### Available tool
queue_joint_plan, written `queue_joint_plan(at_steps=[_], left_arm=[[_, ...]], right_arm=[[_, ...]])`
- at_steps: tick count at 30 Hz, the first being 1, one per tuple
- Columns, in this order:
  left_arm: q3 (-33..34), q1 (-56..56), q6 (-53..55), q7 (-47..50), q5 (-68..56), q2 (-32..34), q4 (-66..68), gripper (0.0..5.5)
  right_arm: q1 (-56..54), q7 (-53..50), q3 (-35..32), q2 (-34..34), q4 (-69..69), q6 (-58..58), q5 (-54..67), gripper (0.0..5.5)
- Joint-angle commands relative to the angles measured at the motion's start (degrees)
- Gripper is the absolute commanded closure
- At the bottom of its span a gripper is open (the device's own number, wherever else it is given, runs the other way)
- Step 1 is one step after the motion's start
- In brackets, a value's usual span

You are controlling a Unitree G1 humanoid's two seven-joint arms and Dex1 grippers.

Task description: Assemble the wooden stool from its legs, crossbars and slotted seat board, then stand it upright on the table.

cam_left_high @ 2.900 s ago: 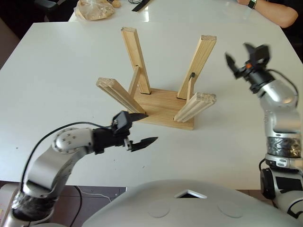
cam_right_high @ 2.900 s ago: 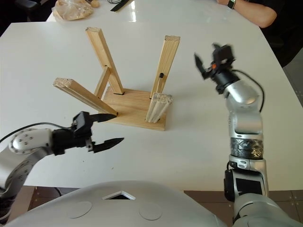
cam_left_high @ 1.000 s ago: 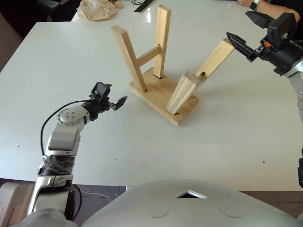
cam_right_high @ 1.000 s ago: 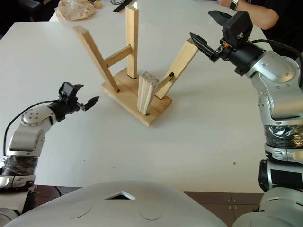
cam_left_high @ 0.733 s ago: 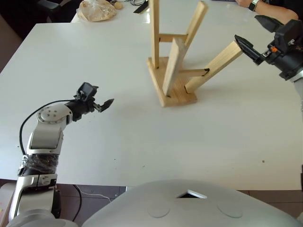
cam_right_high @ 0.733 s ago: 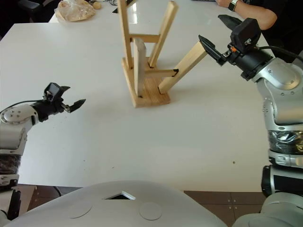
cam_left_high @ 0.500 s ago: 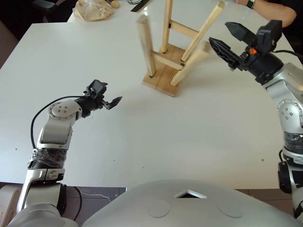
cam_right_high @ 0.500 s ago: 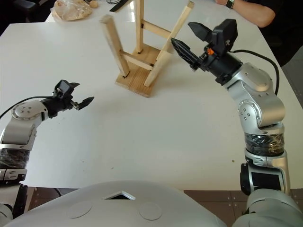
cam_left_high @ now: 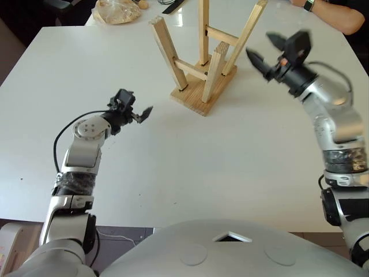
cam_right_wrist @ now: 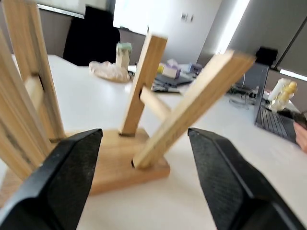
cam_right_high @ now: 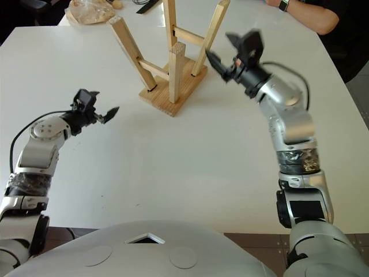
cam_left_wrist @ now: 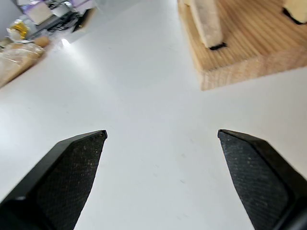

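The pale wooden stool [cam_left_high: 202, 93] sits upside down, seat board flat on the white table [cam_left_high: 190, 173], between the wide-open, empty left gripper [cam_left_high: 141, 112] and right gripper [cam_left_high: 260, 47]. Bare table lies around both. The right gripper has released the leg, and the stool no longer tilts.

Stool [cam_right_high: 174, 75] seat-down on table [cam_right_high: 202, 156], right tool [cam_right_high: 218, 47] spread beside it, left tool [cam_right_high: 107, 101] spread, apart

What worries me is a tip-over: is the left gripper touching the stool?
Apart. The left eye view shows bare table between the left gripper and the stool.
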Motion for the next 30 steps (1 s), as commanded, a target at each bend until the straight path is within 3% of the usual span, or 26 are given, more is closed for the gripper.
queue_joint_plan(at_steps=[1, 9, 13, 20, 25, 30], left_arm=[[-4.29, -3.52, -1.32, 0.98, 2.09, -4.94, -0.69, 1.21], [-3.2, -15.8, -10.69, 9.49, 6.76, -8.05, 24.1, 1.21], [-1.62, -14.73, -12.89, 10.04, 6.38, -7.46, 26.51, 1.21], [0.47, -9.54, -13.78, 11.77, 6.67, -6.13, 26.99, 1.21], [0.43, -7.61, -13.11, 11.82, 6.58, -7.14, 24.62, 1.21], [0.71, -6.17, -11.7, 11.83, 6.09, -7.8, 21.09, 1.21]], right_arm=[[-0.18, -4.55, 2.05, 5.09, 7.94, -4.59, -7.75, 2.2], [-8.21, -6.07, 5.55, 19.29, 20.98, -13.93, -13.68, 2.2], [-12.03, -6.5, 5.61, 24.14, 27.62, -17.82, -14.87, 2.2], [-6.67, 0.99, 9.64, 23.43, 25.69, -21.24, -17.99, 2.2], [-2.92, 7.89, 12.69, 24.93, 16.51, -19.51, -15.59, 2.2], [-2.28, 7.87, 9.79, 21.27, 12.18, -16.3, -16.5, 2.2]])
